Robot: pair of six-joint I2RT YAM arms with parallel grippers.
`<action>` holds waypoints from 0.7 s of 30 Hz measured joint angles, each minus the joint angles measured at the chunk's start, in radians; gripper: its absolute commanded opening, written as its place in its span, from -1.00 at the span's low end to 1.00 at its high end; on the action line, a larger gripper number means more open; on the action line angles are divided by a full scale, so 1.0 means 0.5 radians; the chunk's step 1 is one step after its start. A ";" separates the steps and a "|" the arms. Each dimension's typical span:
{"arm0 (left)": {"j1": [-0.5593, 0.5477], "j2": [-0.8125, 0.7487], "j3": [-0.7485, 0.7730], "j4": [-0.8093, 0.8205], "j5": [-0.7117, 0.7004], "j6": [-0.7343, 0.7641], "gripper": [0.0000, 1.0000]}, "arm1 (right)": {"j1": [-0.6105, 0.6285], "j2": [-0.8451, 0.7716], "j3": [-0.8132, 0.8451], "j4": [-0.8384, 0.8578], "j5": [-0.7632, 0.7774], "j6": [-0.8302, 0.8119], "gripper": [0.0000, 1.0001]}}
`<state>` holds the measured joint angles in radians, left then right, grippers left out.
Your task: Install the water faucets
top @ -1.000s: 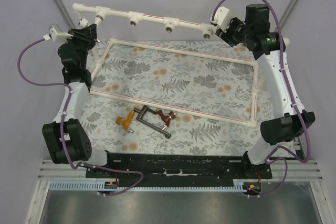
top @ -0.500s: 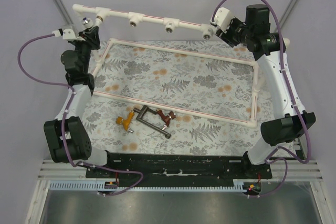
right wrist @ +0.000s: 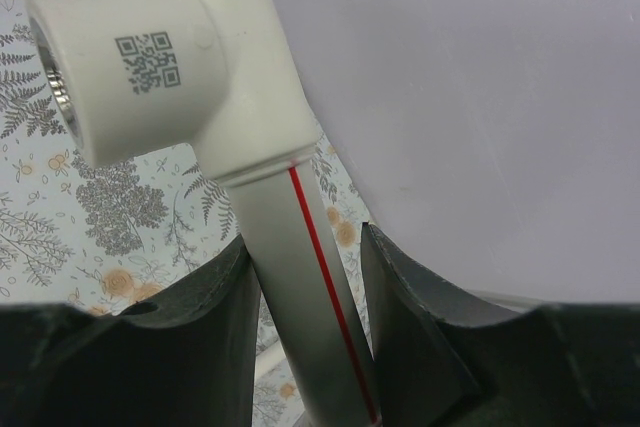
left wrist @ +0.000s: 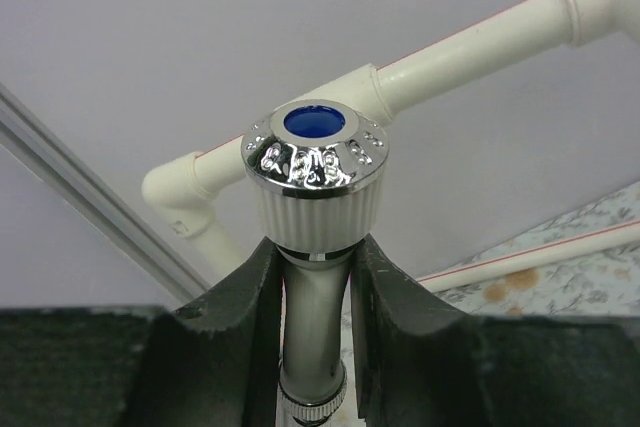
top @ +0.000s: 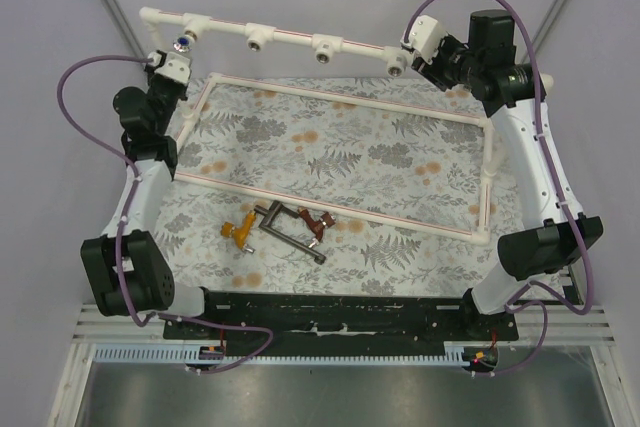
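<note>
White faucet (left wrist: 315, 172) was pinched by its stem in the left claw (left wrist: 315, 255), up near the left end of the rail (top: 290, 35), which was clamped in the right claw (right wrist: 305, 247). Orange faucet (top: 238, 231), grey faucet (top: 287, 231) and red-brown faucet (top: 318, 224) were lying together on the tabletop (top: 400, 157).

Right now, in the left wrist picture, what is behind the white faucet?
The white pipe rail runs behind the white faucet, with a corner elbow. The faucet's chrome cap covers part of the tee, so the tee's opening cannot be seen.
</note>
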<state>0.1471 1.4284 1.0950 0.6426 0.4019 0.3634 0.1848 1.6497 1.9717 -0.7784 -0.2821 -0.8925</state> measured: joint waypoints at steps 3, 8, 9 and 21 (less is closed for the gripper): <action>-0.010 -0.024 0.061 -0.203 0.043 0.332 -0.96 | 0.000 -0.005 -0.002 -0.002 0.002 0.000 -1.00; -0.020 -0.060 0.156 -0.542 0.093 0.832 -0.96 | 0.000 -0.009 -0.004 -0.010 0.002 0.001 -1.00; -0.020 -0.072 0.157 -0.591 0.094 0.916 -0.94 | 0.002 -0.011 -0.006 -0.014 0.002 0.001 -1.00; -0.032 -0.124 0.085 -0.559 0.092 0.993 0.17 | 0.002 -0.034 -0.011 -0.056 0.002 0.002 -1.00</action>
<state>0.1310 1.3666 1.1374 0.3630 0.4477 0.8600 0.1860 1.6329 1.9659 -0.8062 -0.2813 -0.8913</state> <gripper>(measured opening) 0.449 0.487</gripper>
